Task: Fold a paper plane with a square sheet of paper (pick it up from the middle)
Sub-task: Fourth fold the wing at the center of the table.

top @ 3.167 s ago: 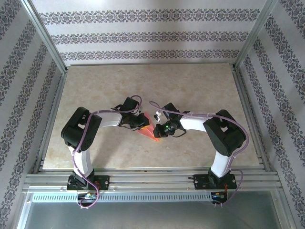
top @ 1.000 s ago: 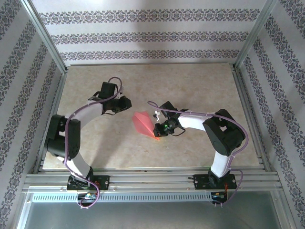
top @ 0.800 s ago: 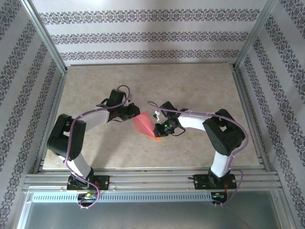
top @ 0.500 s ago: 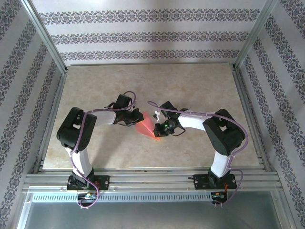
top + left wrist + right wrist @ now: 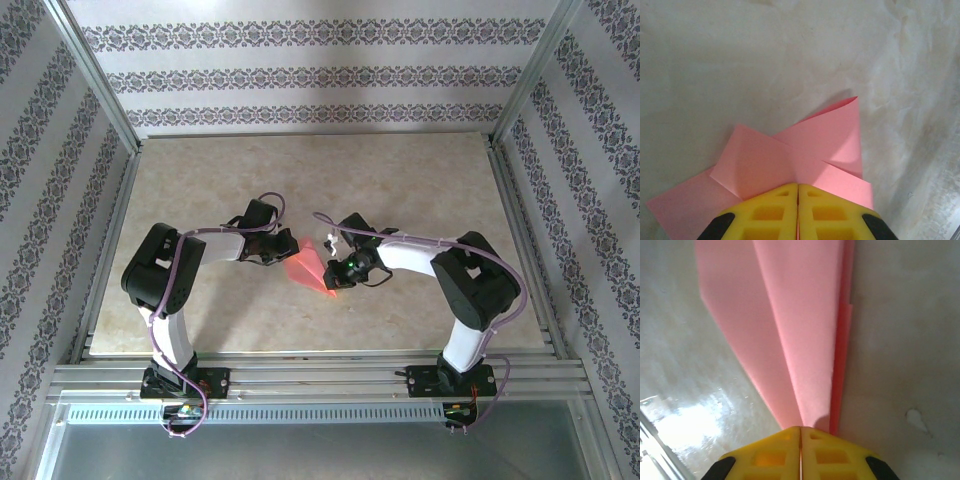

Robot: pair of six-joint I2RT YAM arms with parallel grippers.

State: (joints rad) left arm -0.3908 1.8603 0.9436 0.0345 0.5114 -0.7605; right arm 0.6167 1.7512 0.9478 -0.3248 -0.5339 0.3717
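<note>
The paper plane (image 5: pixel 305 262) (image 5: pixel 815 145) (image 5: pixel 800 315) lies between our pincers: left gripper (image 5: pixel 283 243) (image 5: pixel 798 186) closed on its wide end, right gripper (image 5: pixel 335 275) (image 5: pixel 800 429) closed on its nose. If we pull apart unevenly, the folds could open or tear.

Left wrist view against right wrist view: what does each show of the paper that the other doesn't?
Left wrist only: the wide end of the paper plane, with overlapping flaps and one corner lifted off the table, and the shut left end effector at its near edge. Right wrist only: the narrow end, with long creases and a darker layered edge tapering into the shut right end effector. Both: salmon-pink paper on the marbled table, yellow fingers closed together.
</note>
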